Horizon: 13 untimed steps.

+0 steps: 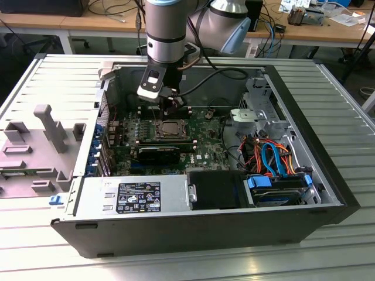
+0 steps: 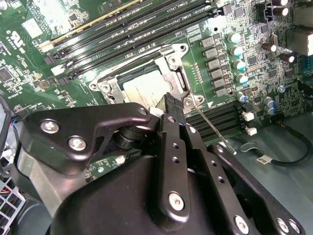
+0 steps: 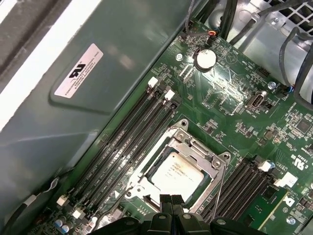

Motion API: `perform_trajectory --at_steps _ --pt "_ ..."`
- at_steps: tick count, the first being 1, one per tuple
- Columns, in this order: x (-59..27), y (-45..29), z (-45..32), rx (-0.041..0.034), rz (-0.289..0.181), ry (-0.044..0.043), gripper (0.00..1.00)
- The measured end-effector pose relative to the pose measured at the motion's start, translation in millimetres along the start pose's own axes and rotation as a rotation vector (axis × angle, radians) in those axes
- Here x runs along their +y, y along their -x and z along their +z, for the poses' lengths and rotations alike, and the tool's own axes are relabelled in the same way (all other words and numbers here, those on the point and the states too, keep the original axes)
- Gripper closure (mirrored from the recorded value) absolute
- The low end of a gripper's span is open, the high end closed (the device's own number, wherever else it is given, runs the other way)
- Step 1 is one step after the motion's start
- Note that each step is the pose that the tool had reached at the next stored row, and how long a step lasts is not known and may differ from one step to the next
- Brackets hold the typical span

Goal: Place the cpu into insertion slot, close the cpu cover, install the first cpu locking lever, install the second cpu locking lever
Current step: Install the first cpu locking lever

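The cpu (image 3: 177,171) lies flat in the insertion slot (image 3: 146,188), its dull silver top showing through the window of the cpu cover (image 3: 198,149), which lies down over it. A thin metal locking lever (image 3: 220,188) runs along one side of the socket; in the second wrist view the lever (image 2: 211,128) angles outward from the socket's corner. My gripper (image 3: 171,199) hovers just above the socket's edge with its black fingertips pressed together and nothing between them. In the exterior view the gripper (image 1: 171,108) hangs over the cpu (image 1: 171,127) inside the open computer case.
Long black memory slots (image 3: 122,142) flank the socket, and a coin battery (image 3: 205,58) sits further off. The case's walls (image 1: 176,234), a power supply (image 1: 135,196), bundled cables (image 1: 269,155) and a blue drive bay (image 1: 275,187) surround the board. A grey fixture (image 1: 47,140) stands at the exterior view's left.
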<state>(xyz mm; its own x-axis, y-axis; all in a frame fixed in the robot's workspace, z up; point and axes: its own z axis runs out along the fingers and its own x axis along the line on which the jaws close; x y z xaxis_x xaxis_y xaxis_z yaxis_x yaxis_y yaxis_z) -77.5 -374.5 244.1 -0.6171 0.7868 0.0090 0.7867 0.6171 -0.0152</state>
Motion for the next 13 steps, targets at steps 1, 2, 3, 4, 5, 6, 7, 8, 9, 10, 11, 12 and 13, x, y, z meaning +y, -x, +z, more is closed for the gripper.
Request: perform_trajectory --at_steps 1,2,3,4,5,6,7,8,9,10,11,12,13 --pt "0.0 0.0 0.0 -0.0001 -0.006 0.0 0.89" --pt "0.0 0.0 0.0 -0.0001 -0.008 -0.0001 0.89" --pt "0.0 0.0 0.0 -0.0001 -0.01 -0.0001 0.89" --pt "0.0 0.0 0.0 -0.0002 -0.015 -0.0001 0.89" --pt "0.0 0.0 0.0 -0.0003 -0.017 -0.0002 0.89" --pt "0.0 0.0 0.0 -0.0003 -0.019 -0.0002 0.89" --pt "0.0 0.0 0.0 -0.0004 -0.024 -0.0002 0.89" --pt "0.0 0.0 0.0 -0.0004 -0.026 -0.0002 0.89" --pt "0.0 0.0 0.0 -0.0004 -0.028 -0.0002 0.89" --pt "0.0 0.0 0.0 -0.0005 -0.031 -0.0003 0.89" --pt "0.0 0.0 0.0 -0.0005 -0.034 -0.0004 0.89" --pt "0.0 0.0 0.0 -0.0006 -0.036 -0.0003 0.89" --pt "0.0 0.0 0.0 -0.0006 -0.039 -0.0004 0.89"
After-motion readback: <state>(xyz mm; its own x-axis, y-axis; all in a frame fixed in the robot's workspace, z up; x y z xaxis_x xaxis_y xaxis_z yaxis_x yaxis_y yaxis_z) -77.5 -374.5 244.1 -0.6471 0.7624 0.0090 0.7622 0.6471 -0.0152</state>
